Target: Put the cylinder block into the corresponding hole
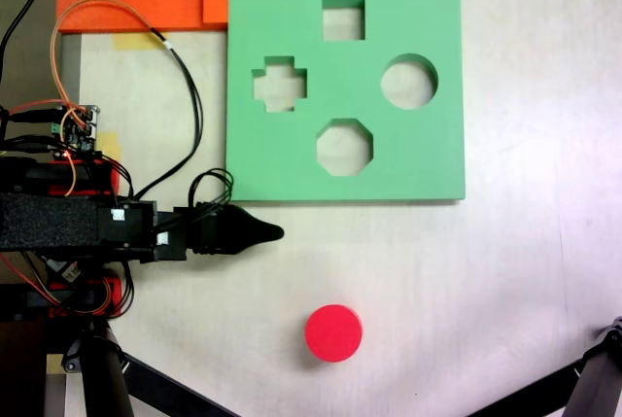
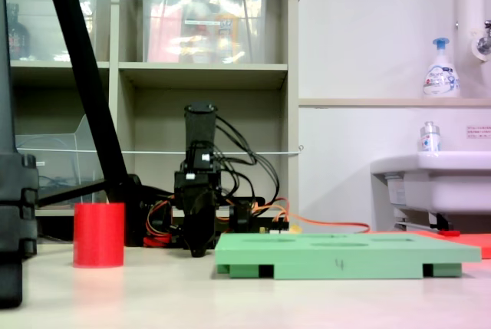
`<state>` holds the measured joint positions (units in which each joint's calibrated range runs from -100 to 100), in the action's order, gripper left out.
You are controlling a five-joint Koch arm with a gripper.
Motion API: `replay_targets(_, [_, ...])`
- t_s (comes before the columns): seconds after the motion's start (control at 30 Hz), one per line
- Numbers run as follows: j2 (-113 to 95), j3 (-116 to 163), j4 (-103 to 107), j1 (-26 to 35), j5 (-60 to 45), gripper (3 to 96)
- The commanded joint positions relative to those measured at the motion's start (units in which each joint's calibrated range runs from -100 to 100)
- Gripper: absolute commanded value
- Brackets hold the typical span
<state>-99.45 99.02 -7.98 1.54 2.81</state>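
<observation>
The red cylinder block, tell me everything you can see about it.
The red cylinder block is a short, plain red cylinder that looks like foam, with a flat round top. It stands upright on the pale table, clear of the green foam board and not in any cutout. In the second exterior view it stands at the second exterior view's left, apart from the board. Nothing touches it but the table; the pincer is apart from it.

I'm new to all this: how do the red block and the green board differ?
The red block is round and solid; the green board is square with four cutouts. In the second exterior view, the block stands taller than the flat board. Both rest on the table, apart from each other and untouched by the hand.
</observation>
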Motion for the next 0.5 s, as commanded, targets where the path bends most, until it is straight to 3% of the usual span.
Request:
replay_targets(0.03, [-0.55, 0.98, 6.87, -0.05, -0.20, 50.1])
replay_targets(0.33, [-0.55, 0.98, 5.62, -0.10, 5.57, 53.5])
replay_targets(0.5, [-0.55, 0.98, -15.47, -0.20, 14.46, 54.0])
